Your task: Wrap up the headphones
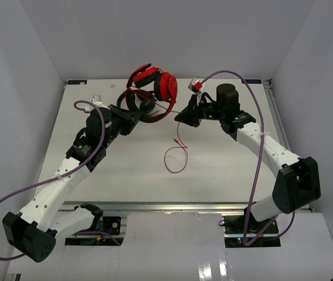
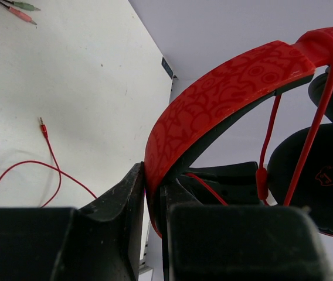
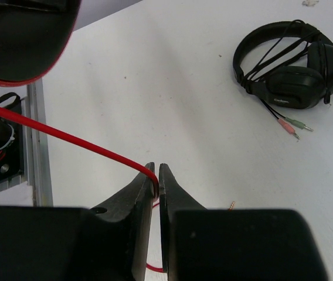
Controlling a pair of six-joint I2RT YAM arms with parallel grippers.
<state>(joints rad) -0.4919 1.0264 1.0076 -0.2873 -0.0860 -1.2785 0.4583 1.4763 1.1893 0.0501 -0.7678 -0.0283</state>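
**Headphones (image 1: 165, 86) held up by the band, cable pinched at the other arm**

On the white table (image 1: 114, 170), toward its far edge, the red headphones hang in the air between the two arms. A second, all-black pair (image 3: 284, 88) lies flat on the table and is no part of the job.

The headphones look light, and the set seems to be rigid plastic. The headband (image 2: 225, 88) is a stiff, smooth arc, so it is probably the firmest place to grip, though a glossy band could slip or swing in a narrow pinch. The padded earcups (image 2: 325, 175) are soft and bulky and would likely be poor places to take hold.

The left gripper (image 2: 153, 178) is clamped across the headband near its middle, one finger on the band's outer face and one on the inner. The earcups dangle beyond the fingers.

The thin red cable (image 3: 67, 136) is limp and springy. It should follow wherever it is led and slacken once freed, so I judge it needs steady tension while being wound.

The right gripper (image 3: 156, 172) has its jaws all but pressed together, nipping the cable at the very fingertips. From there the cable runs taut up to the earcup. The rest falls in a loose loop onto the table, ending in the small plug (image 2: 41, 121), which lies free and well apart from both grippers.
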